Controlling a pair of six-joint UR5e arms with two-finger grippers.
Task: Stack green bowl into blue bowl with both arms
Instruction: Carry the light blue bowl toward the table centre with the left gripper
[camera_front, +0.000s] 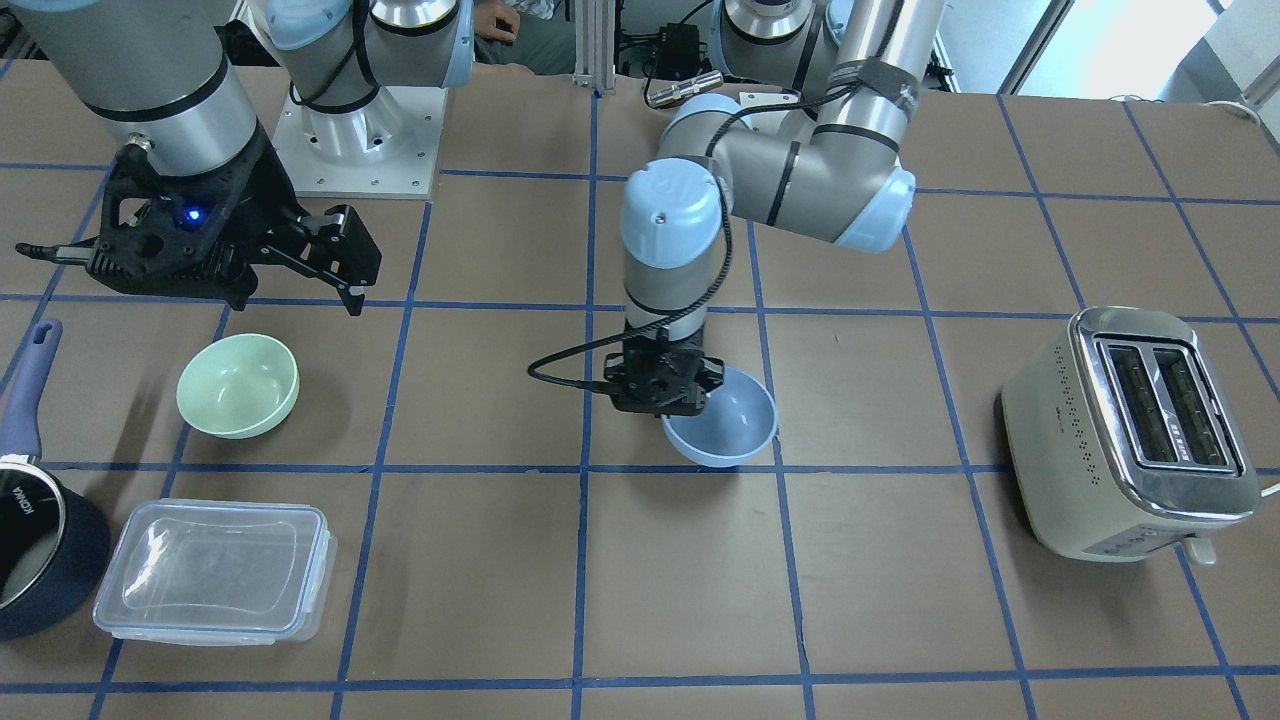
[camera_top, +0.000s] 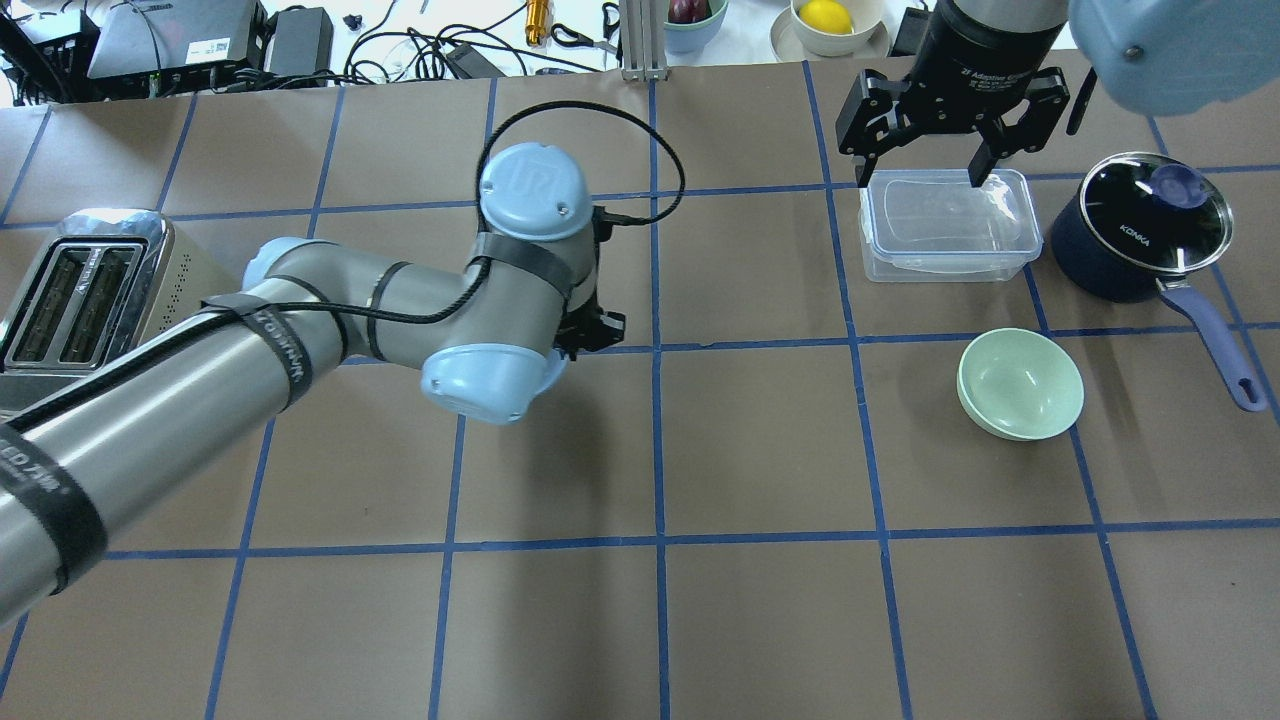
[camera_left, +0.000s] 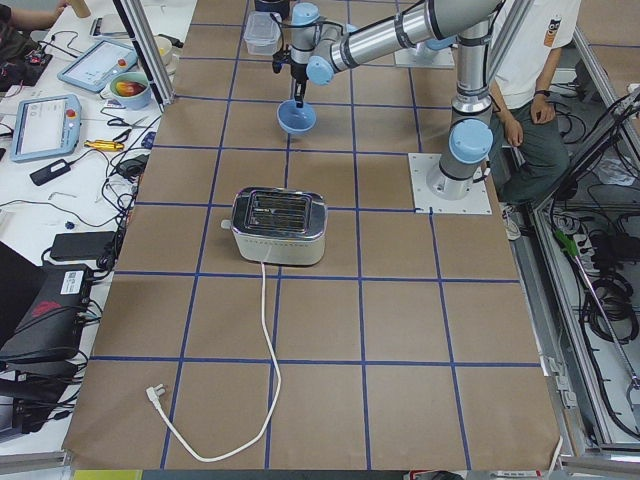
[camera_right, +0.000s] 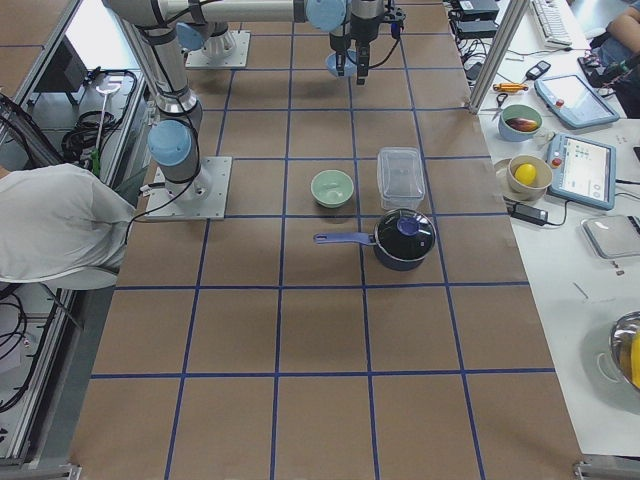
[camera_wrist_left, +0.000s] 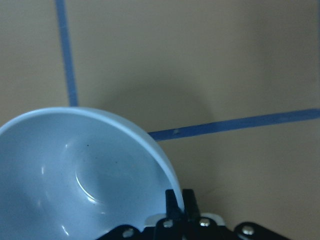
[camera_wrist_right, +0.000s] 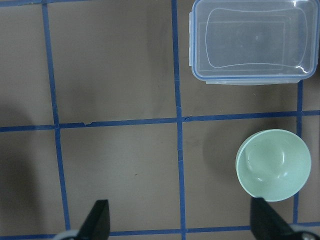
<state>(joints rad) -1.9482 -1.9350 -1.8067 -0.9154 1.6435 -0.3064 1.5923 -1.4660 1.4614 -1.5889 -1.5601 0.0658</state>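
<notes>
My left gripper (camera_front: 690, 405) is shut on the rim of the pale blue bowl (camera_front: 728, 428) and holds it tilted a little above the table's middle. The left wrist view shows the fingers (camera_wrist_left: 176, 200) pinching the rim of the blue bowl (camera_wrist_left: 75, 175). In the overhead view the left arm hides this bowl. The mint-green bowl (camera_front: 238, 385) stands upright and empty on the table, also in the overhead view (camera_top: 1020, 384) and the right wrist view (camera_wrist_right: 273, 165). My right gripper (camera_top: 922, 175) is open wide and empty, high above the table, apart from the green bowl.
A clear lidded plastic container (camera_top: 945, 225) lies under the right gripper. A navy saucepan (camera_top: 1140, 235) with a glass lid and long handle stands beside it. A cream toaster (camera_front: 1130, 435) stands at the left arm's end, its cord trailing along the table (camera_left: 265, 340).
</notes>
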